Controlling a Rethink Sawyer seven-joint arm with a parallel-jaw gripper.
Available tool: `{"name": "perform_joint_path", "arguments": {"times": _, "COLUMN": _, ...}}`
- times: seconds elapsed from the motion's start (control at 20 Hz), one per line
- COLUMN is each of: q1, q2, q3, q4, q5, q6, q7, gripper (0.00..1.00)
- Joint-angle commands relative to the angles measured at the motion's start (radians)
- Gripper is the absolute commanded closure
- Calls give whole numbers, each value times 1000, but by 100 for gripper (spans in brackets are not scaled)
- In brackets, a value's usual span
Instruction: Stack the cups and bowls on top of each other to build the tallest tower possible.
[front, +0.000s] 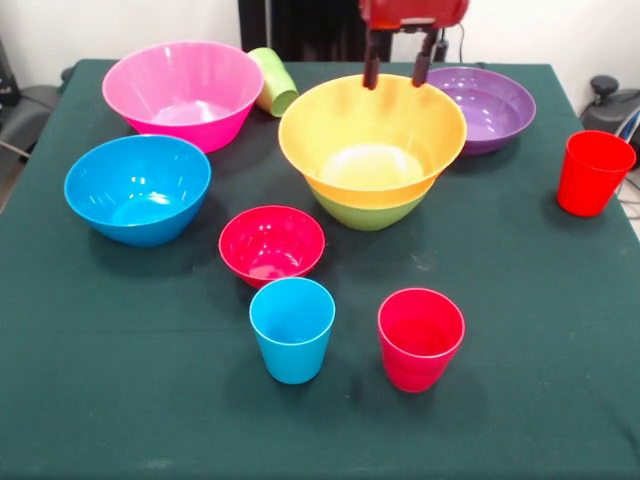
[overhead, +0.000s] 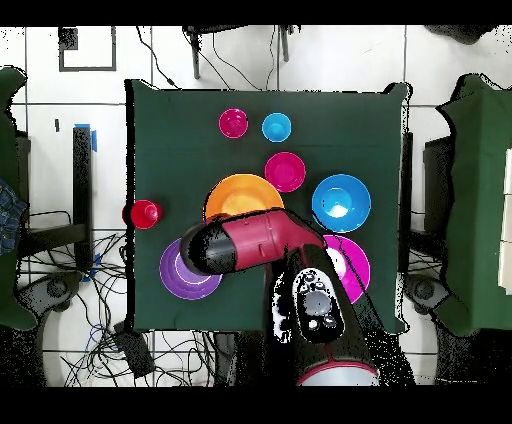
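Your gripper (front: 398, 76) hangs open and empty just above the far rim of the orange bowl (front: 371, 140) (nested in the green bowl (front: 368, 211)); the tower lies directly beneath it.

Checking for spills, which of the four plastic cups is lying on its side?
The lime green plastic cup, tipped over beside the big pink bowl; the others stand upright.
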Motion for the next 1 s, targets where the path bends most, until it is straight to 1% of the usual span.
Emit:
{"name": "perform_joint_path", "arguments": {"times": 0.05, "q1": -55, "q2": 74, "q3": 101, "q4": -51, "q5": -91, "q6": 38, "q7": -142, "gripper": 0}}
{"name": "perform_joint_path", "arguments": {"times": 0.3, "q1": -48, "q2": 136, "q3": 100, "q4": -88, "q5": -116, "q6": 0, "q7": -105, "gripper": 0}}
{"name": "perform_joint_path", "arguments": {"times": 0.55, "q1": -4, "q2": 196, "q3": 72, "q4": -135, "q5": -117, "q6": -33, "q7": -28, "gripper": 0}}
{"name": "perform_joint_path", "arguments": {"times": 0.75, "q1": 14, "q2": 212, "q3": 68, "q4": -149, "q5": -111, "q6": -34, "q7": -8, "gripper": 0}}
{"name": "perform_joint_path", "arguments": {"times": 1.0, "q1": 20, "q2": 204, "q3": 60, "q4": -137, "q5": -108, "q6": -37, "q7": -6, "gripper": 0}}
